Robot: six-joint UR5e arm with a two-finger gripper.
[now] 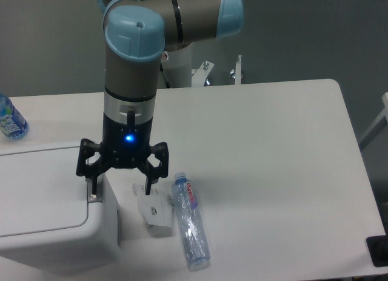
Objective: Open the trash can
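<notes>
Two black fingers of the pincer (119, 189) hang spread wide apart, pointing down at a slant, with nothing held between them. One fingertip (92, 192) sits right at the small grey button on the rim of the trash can (45, 214), seemingly touching it, though contact is hard to confirm. The other fingertip (147, 188) hangs off the bin's side, high above a small white box (153, 210) lying on the table (273, 172). The big white trash can fills the area left of and below the pincer, its flat lid down. A clear plastic bottle (190, 221) lies on its side just right of the box. Far to the left, at the picture's edge, another bottle (10, 118) with a blue label shows.
</notes>
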